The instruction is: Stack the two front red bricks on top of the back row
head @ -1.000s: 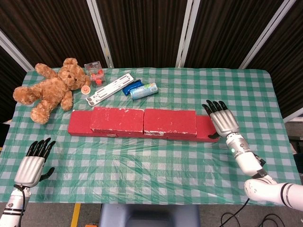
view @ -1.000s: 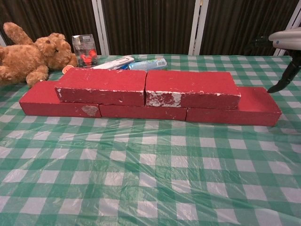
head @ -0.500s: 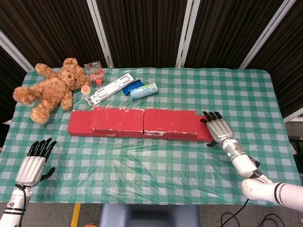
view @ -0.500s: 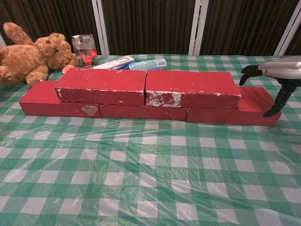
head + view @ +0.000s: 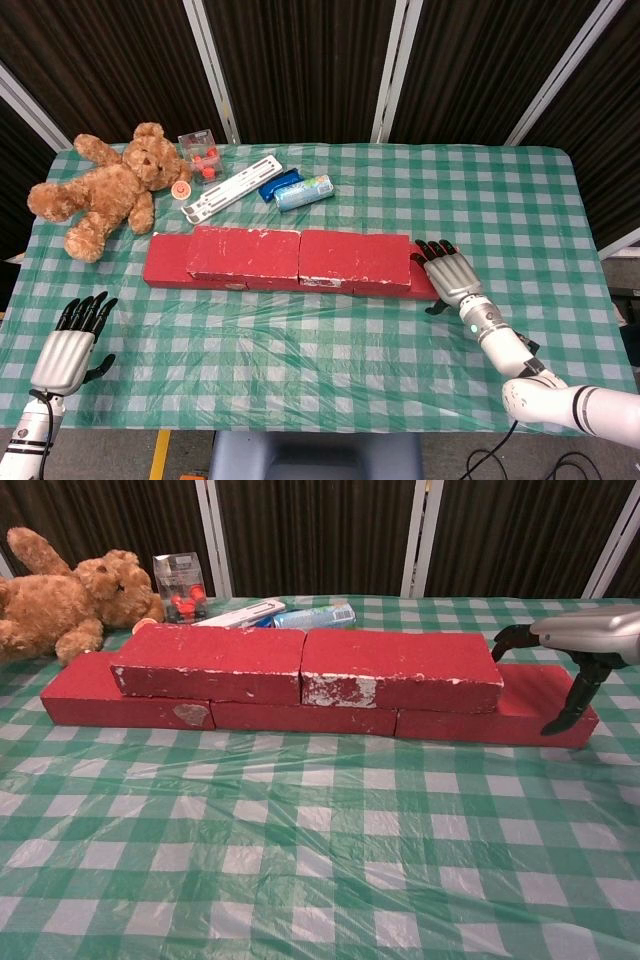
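Nearest the robot, the left hand (image 5: 68,345) hovers low over the green-and-white checked tablecloth (image 5: 320,340), fingers straight, slightly apart, holding nothing. Further in, the right hand (image 5: 448,273) hovers low at the right end of the bricks, fingers extended and empty; its dark fingertips (image 5: 505,640) seem to touch the end of the right upper brick, though the chest view leaves that unsure. The 2 upper red bricks (image 5: 300,255) sit end to end on the lower red row (image 5: 130,708). Beyond lie a brown teddy bear (image 5: 105,190), a white plastic strip (image 5: 232,186) and a blue packet (image 5: 280,185).
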